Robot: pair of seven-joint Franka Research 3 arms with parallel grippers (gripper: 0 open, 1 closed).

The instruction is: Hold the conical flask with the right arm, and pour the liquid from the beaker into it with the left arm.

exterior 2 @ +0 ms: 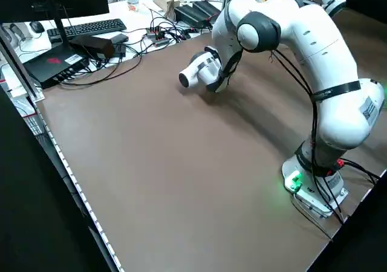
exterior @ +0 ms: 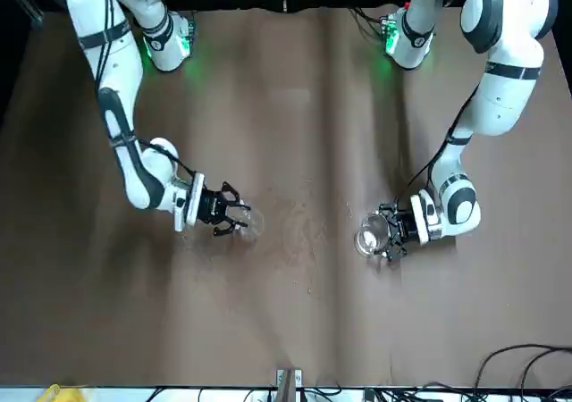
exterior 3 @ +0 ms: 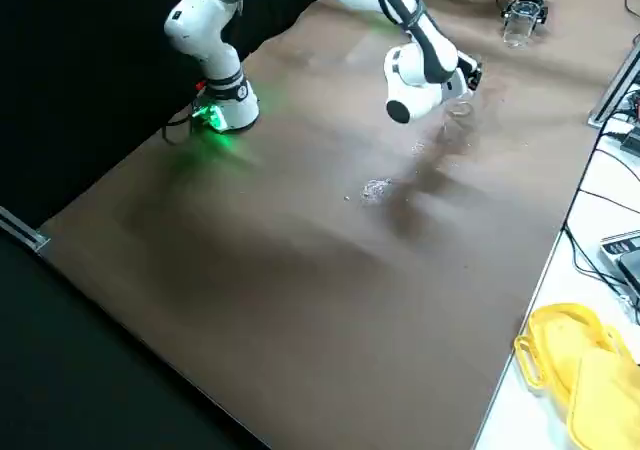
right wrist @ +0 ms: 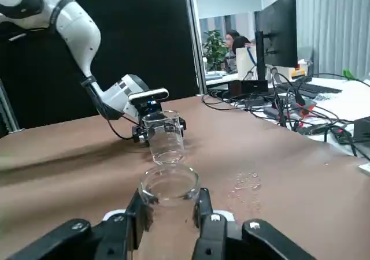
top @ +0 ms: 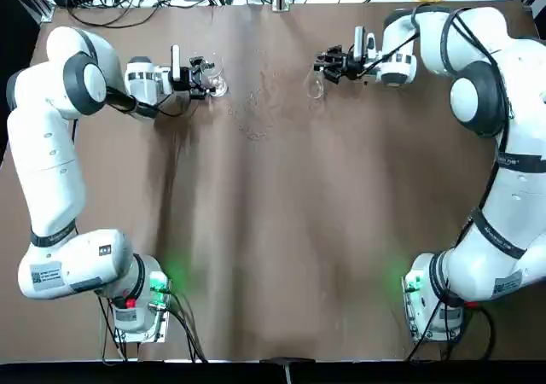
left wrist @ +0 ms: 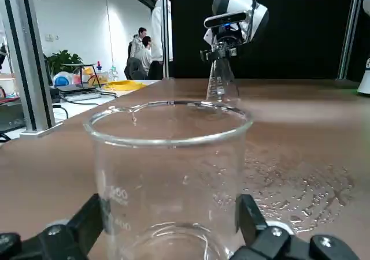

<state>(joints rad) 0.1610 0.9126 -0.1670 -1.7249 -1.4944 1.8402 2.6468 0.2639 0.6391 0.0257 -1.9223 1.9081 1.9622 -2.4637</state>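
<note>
1. At the far left corner, past the edge of my brown-covered desk [top: 281, 230], a black monitor [exterior 2: 51, 3] and a keyboard [exterior 2: 94, 30] share a white table [exterior 2: 136, 15] with a tangle of black cables [exterior 2: 151, 39]. The cables run along the far side.
2. My left arm [top: 51, 162] reaches away from its base on the left, bringing my left tool [left wrist: 174, 216] over the far part of the desk, left of the middle.
3. That tool is fully open, with one finger on each side of the beaker [left wrist: 173, 179]. The beaker is roughly upright, its wide mouth uppermost. I can't tell how much liquid is in it.
4. Between my two tools, and a little nearer my bases, drops and small wet patches [left wrist: 300, 199] lie scattered on the desk.
5. Next comes the conical flask [left wrist: 222, 84], right of the beaker and well apart from it, its narrow neck up and its broad base down. I can't tell whether that base touches the desk.
6. My right tool [right wrist: 170, 216] is drawn in around the flask's neck, a finger on either side. It is over the far part of the desk, right of the middle, and my right arm [top: 512, 171] curves back from it to its base on the right.
7. Past the far edge on the right lie yellow plastic trays [exterior 3: 600, 390].
</note>
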